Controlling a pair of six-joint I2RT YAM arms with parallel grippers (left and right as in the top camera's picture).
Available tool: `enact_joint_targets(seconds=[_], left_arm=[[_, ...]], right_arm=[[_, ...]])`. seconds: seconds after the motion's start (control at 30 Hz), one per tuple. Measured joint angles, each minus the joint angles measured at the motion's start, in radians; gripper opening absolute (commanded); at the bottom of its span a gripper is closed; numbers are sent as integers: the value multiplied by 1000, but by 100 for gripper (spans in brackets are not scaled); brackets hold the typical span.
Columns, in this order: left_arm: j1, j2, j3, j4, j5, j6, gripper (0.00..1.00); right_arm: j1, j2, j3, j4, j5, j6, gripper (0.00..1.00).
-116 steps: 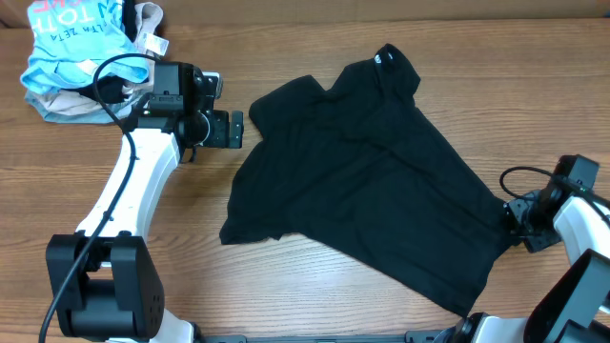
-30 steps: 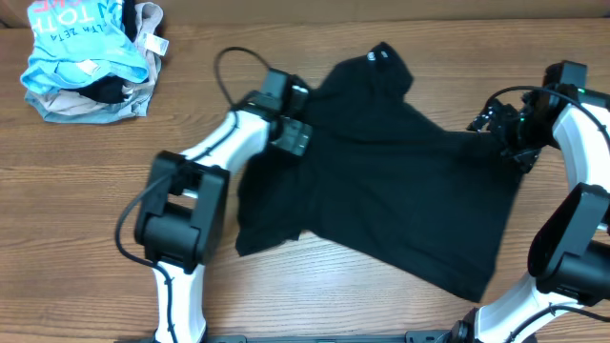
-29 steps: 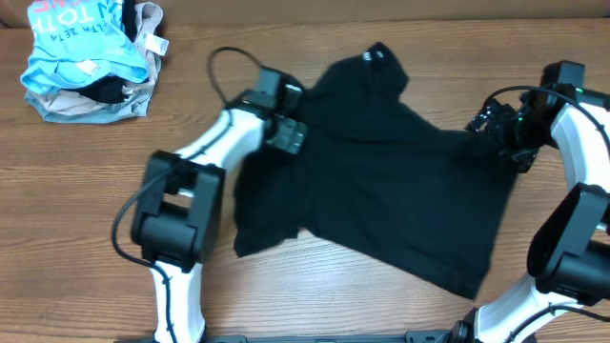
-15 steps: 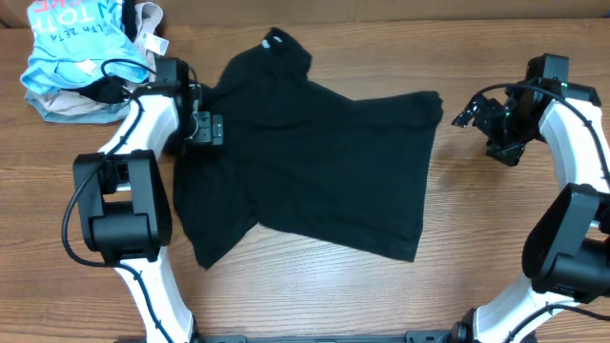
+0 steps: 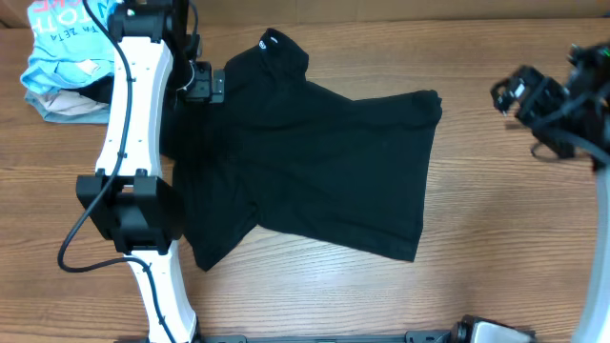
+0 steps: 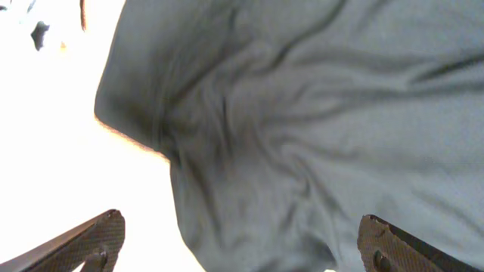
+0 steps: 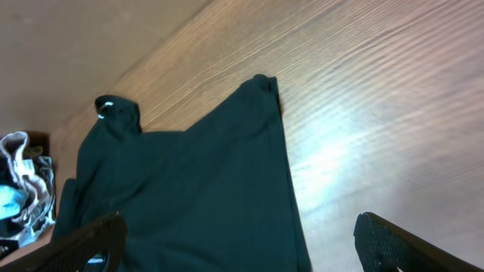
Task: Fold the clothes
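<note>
The black T-shirt point(image 5: 315, 162) lies spread on the wooden table, its neck label point(image 5: 271, 41) at the far edge. It also shows in the right wrist view point(image 7: 197, 181) and, washed out and wrinkled, in the left wrist view point(image 6: 318, 128). My left gripper point(image 5: 203, 84) is open and empty, raised just over the shirt's upper left edge; in the left wrist view point(image 6: 242, 249) both fingers stand wide apart. My right gripper point(image 5: 522, 93) is open and empty, lifted to the right of the shirt; in the right wrist view point(image 7: 242, 253) nothing sits between its fingers.
A light-blue garment with white lettering point(image 5: 71, 33) lies heaped on a beige garment point(image 5: 67, 110) at the far left corner. Bare wooden table point(image 5: 515, 210) lies right of the shirt. The left arm's white links point(image 5: 133, 105) run along the shirt's left side.
Both grippers have let go and risen. My left arm lifted toward the far left; my right arm rose toward the far side of the table. The shirt lies as it did half a second ago.
</note>
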Motion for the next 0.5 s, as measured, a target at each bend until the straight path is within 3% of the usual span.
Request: enact_joint_targets(seconds=[0.1, 0.3, 0.5], left_arm=[[-19, -10, 55, -81, 4, -39, 100], [-92, -67, 39, -85, 19, -77, 100], [-224, -260, -54, -83, -4, -136, 100]], right_arm=[[0, -110, 1, -64, 23, -3, 100], [0, -256, 1, -174, 42, -2, 100], [0, -304, 1, -291, 42, -3, 100]])
